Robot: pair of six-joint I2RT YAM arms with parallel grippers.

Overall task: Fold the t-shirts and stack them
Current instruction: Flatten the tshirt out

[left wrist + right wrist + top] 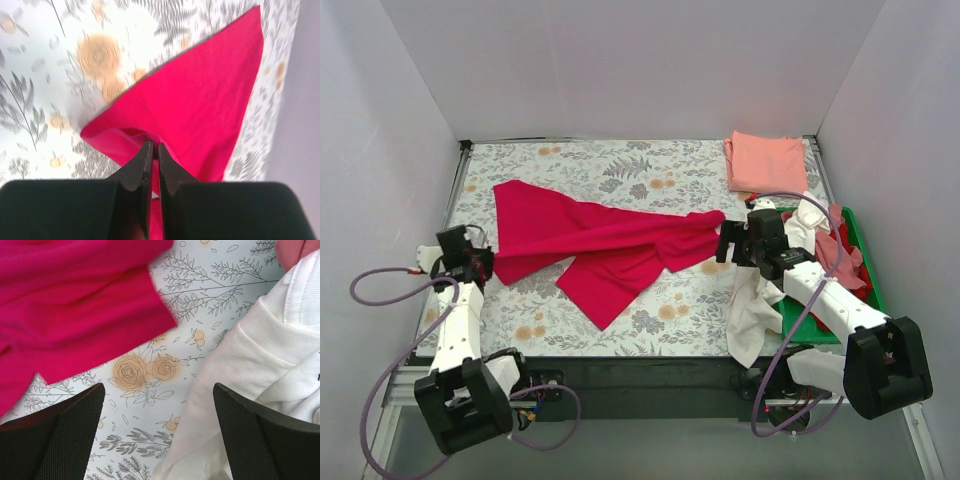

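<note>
Cloth of a crimson-red shirt [600, 245] is spread in soft, creased wings across the middle of the top view, on a counter [650, 165] printed with grey leaves and orange blossoms. Its lower-left corner is met by the left fingers [140, 167]. In the left wrist view these black, tapered fingers are pressed almost together, with a thin fold of the smooth crimson hem clamped between them. A pointed triangle of the shirt is stretched toward the upper right of that frame. The right fingers [60, 435], broad and mesh-textured, are held wide apart at the bottom corners of the right wrist view, with nothing gripped. Bare counter is seen in the gap, crimson cloth at upper left, and a rumpled white shirt [245, 365] at right. A salmon-pink shirt [767, 160] is laid folded into a neat rectangle at the upper right of the top view. Crumpled red and pink cloth [840, 250] is heaped in a green plastic tray [873, 285] at right, and the white shirt trails from the tray onto the counter.
</note>
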